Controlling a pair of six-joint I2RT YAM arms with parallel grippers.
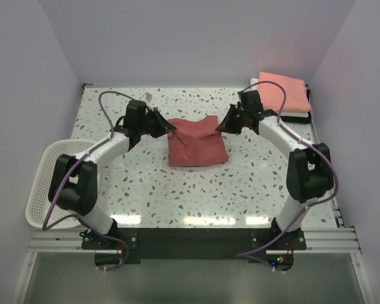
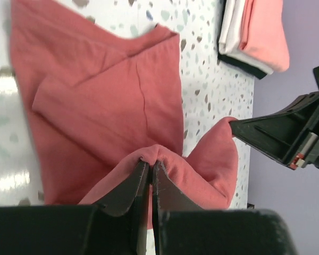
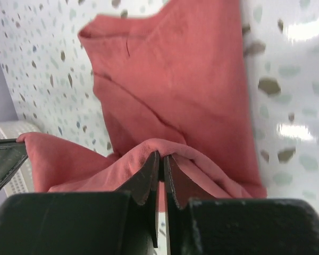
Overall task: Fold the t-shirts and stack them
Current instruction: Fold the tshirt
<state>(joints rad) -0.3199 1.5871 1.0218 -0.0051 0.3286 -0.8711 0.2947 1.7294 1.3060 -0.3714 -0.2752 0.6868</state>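
Lying at centre, the red shirt (image 1: 196,149) is clamped along its 12 o'clock edge by left gripper (image 2: 150,162) and right gripper (image 3: 162,155), both closed; if pulled unevenly, the fold could be skewed or dropped

In the left wrist view the stack (image 2: 255,37) and the red shirt (image 2: 95,106) both run off the top edge, while from above the left arm (image 1: 107,149) hides part of the basket (image 1: 39,187).

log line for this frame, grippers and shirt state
left gripper: shut on red shirt, far-left corner | right gripper: shut on its far-right corner | red shirt: partly folded | stack: back right, pink on top
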